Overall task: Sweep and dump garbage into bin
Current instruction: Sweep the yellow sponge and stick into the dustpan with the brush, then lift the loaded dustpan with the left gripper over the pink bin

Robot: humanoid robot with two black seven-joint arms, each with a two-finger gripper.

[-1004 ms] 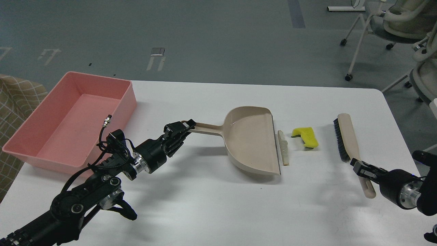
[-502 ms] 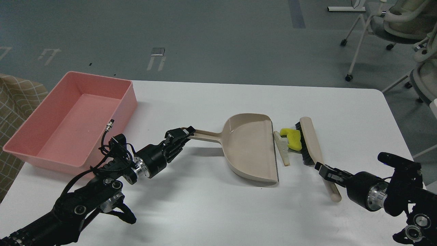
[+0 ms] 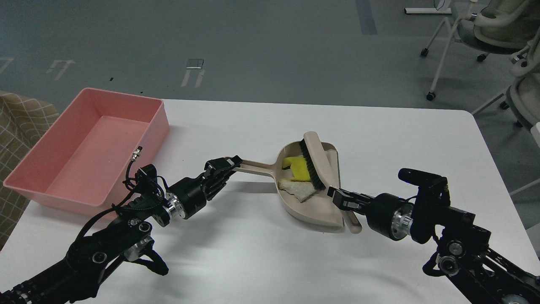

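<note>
So the surface [image 3: 261, 261] here is a plain white tabletop with rounded corners, sitting on a dull grey-green floor [image 3: 253, 42] with a few pale tape marks on it, and a couple of light office chairs [image 3: 485, 25] on wheels parked off in the far right corner. A bit of checked beige fabric [image 3: 21, 126] pokes in at the left edge. The pink bin [image 3: 158, 122] sits at the far left corner of the surface, nothing visible inside it. Roughly mid-surface there's a beige dustpan [image 3: 320, 211], and both bits of garbage are inside it: the yellow sponge chunk [image 3: 298, 167] and the pale bread slice [image 3: 300, 191], just in front of it. The brush [image 3: 314, 162] lies across the pan with its black bristles right against the sponge. The left gripper [image 3: 230, 162] has its fingers closed on the end of the dustpan handle, and the right gripper [image 3: 339, 200] has its fingers clamped on the brush handle near the pan's lip.
</note>
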